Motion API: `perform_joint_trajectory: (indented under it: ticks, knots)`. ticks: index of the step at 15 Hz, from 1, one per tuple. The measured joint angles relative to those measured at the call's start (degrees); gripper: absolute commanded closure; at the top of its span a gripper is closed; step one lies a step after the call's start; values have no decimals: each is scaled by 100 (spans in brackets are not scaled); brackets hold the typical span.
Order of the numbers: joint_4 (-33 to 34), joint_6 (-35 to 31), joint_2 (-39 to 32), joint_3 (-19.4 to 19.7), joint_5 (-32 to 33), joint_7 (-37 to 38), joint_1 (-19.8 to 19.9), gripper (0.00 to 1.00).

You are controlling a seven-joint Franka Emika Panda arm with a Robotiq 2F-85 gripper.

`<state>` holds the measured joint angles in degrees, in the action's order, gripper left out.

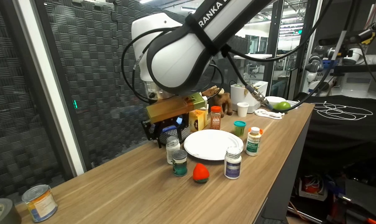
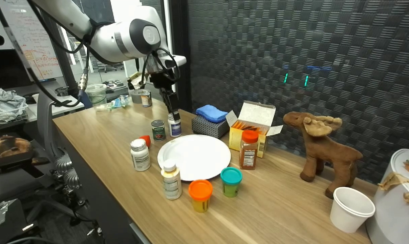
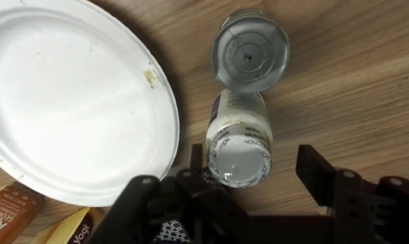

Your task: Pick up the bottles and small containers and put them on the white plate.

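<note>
The bottles and small containers (image 2: 140,158) stand on the table (image 1: 129,193) around the plate (image 2: 194,157), outside its rim. The pincer (image 3: 250,162) points down over one white bottle (image 3: 239,137), its jaws parted by more than the width of the bottle's top, which sits between them ungripped. In the wrist view one finger (image 3: 196,157) is just beside that top, touching or not I cannot tell, while the table shows between the top and the opposite finger (image 3: 314,179). The bottle is upright near the plate, its label partly purple, with the green can (image 3: 251,54) just beside it. The red piece (image 1: 201,172) sits between the can and another white bottle (image 1: 232,165), which is close to the rim. Farther round come the yellowish bottle (image 2: 171,183), the orange-lidded tub (image 2: 200,196), the teal-lidded tub (image 2: 231,184) and the spice jar (image 2: 248,152), the last next to a yellow box (image 2: 235,140) with its lid raised. In an exterior view a blue block (image 2: 211,113) lies on a patterned box (image 2: 208,128) near the plate, while a toy moose (image 2: 329,149) and nested cups (image 2: 346,215) stand well apart from it. Toward the opposite end of the table a tin can (image 1: 40,203) stands beside a roll of tape (image 1: 4,213). A brown stain (image 3: 150,77) marks the plate near its rim.
</note>
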<state>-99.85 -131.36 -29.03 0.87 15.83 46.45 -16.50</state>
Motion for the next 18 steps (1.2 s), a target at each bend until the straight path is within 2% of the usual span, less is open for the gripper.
perform_joint_trajectory:
  ticks: [3, 5, 11, 15, 18]
  knots:
    - [47, 11, -43, 0, 0, 0, -8, 77]
    - [115, 75, -26, -1, 0, 1, -21, 81]
    - [145, 434, 459, 133, -3, 234, 23, 81]
    - [-127, 419, 870, 191, -192, 289, 398, 81]
    - [-422, 273, 878, 218, -306, 289, 715, 81]
